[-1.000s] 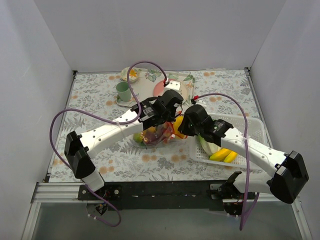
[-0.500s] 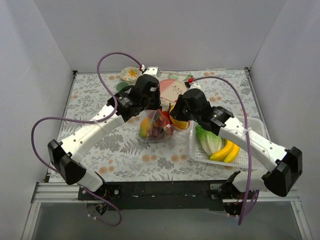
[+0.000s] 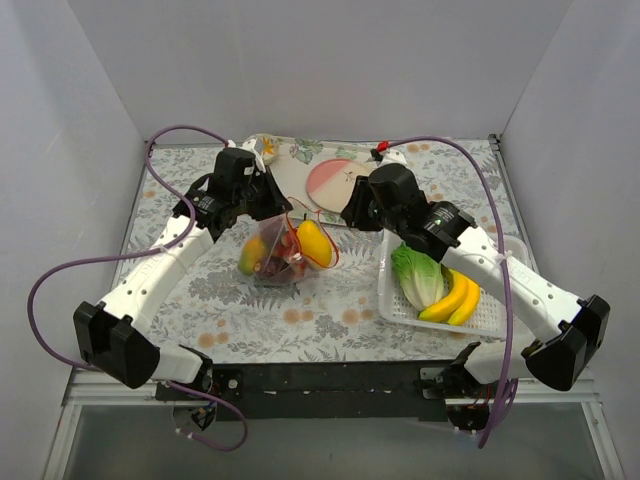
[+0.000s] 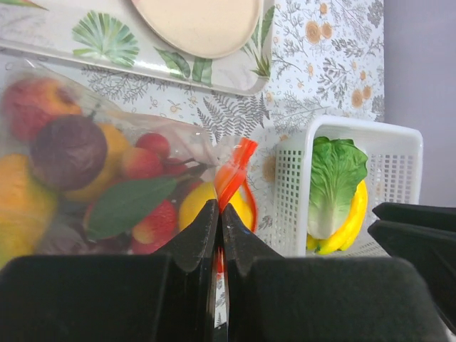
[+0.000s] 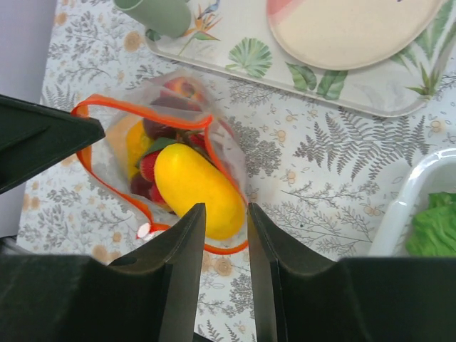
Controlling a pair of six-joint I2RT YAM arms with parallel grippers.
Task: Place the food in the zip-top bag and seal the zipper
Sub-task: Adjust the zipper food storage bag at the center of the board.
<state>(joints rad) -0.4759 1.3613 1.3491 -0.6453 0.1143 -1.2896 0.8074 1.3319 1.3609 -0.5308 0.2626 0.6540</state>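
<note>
The clear zip-top bag (image 3: pixel 275 255) lies mid-table with several toy fruits inside. A yellow lemon-like fruit (image 3: pixel 314 241) sits in its open mouth and also shows in the right wrist view (image 5: pixel 192 189). The red-orange zipper (image 5: pixel 225 249) loops open around that fruit. My left gripper (image 4: pixel 219 206) is shut on the zipper strip (image 4: pixel 239 160) at the bag's (image 4: pixel 107 164) mouth edge; it also shows in the top view (image 3: pixel 283 215). My right gripper (image 5: pixel 226 210) is open and empty, hovering to the right of the yellow fruit, clear of it; it also shows in the top view (image 3: pixel 347 215).
A white slotted basket (image 3: pixel 500 300) at the right holds green lettuce (image 3: pixel 418 275) and bananas (image 3: pixel 455 300). A leaf-patterned tray (image 3: pixel 300 155) at the back carries a pink plate (image 3: pixel 330 182). A green cup (image 5: pixel 157 14) stands on the tray's left.
My left gripper has pulled the bag's mouth to the left and back. My right gripper has drawn back from the bag, and the yellow fruit now lies in the bag's mouth.
</note>
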